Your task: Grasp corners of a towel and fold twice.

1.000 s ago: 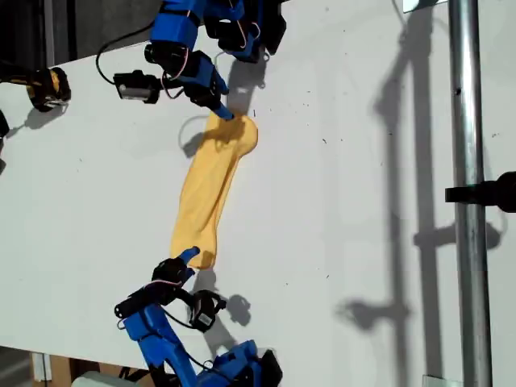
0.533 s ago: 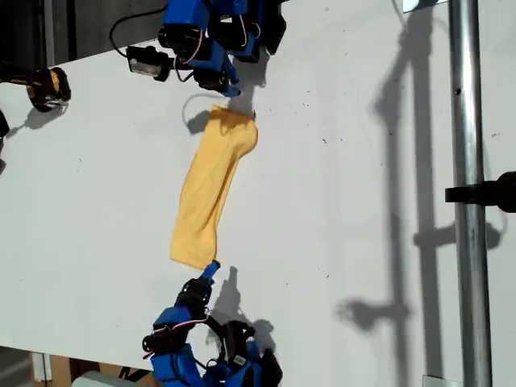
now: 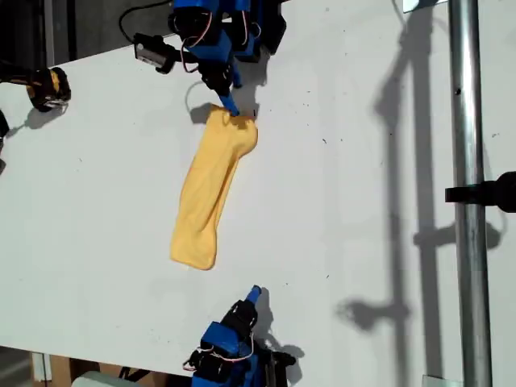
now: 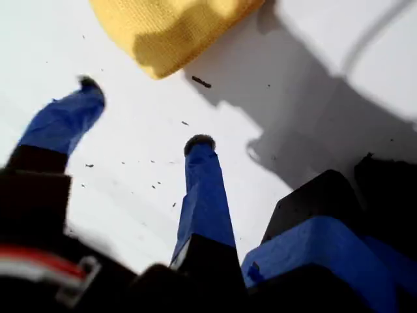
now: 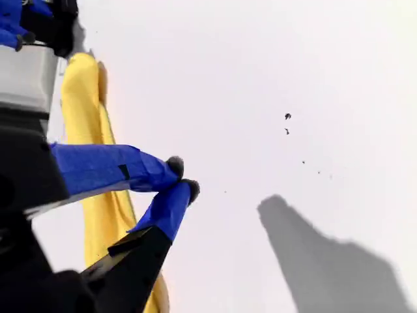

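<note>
So the towel [image 3: 210, 189] is lying on the white table [image 3: 347, 201], bunched into a long narrow strip that runs diagonally from near the top of the exterior view down toward the lower middle. My first gripper [image 4: 140, 114] is at the strip's upper end with its jaws spread wide and nothing between them, and the rounded yellow end of the cloth sits just past the fingertips [image 4: 199, 142]. My second gripper [image 5: 184, 177] is at the bottom of the exterior view, clear of the strip's lower end, tips pinched together on nothing over bare table.
</note>
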You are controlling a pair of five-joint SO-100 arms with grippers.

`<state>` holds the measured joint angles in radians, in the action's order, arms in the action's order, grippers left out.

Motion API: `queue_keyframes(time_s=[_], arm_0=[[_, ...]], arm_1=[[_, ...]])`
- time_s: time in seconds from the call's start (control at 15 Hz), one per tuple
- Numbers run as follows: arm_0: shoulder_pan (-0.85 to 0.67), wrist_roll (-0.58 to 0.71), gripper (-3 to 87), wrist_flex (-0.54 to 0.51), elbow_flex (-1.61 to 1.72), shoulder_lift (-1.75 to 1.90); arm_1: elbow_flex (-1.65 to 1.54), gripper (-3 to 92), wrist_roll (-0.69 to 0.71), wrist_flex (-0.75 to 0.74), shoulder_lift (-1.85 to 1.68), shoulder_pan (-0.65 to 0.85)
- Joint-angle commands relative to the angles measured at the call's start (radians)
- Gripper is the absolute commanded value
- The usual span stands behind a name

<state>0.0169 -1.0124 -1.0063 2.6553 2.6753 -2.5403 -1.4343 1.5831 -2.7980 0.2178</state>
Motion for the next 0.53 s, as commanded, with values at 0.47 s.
queue_keyframes(time_s=[0.47], arm_0=[[0.017,-0.025,-0.6,-0.235,0.241,0.804]], arm_1=[[0.094,42.9,0.114,-0.565,0.841,0.236]])
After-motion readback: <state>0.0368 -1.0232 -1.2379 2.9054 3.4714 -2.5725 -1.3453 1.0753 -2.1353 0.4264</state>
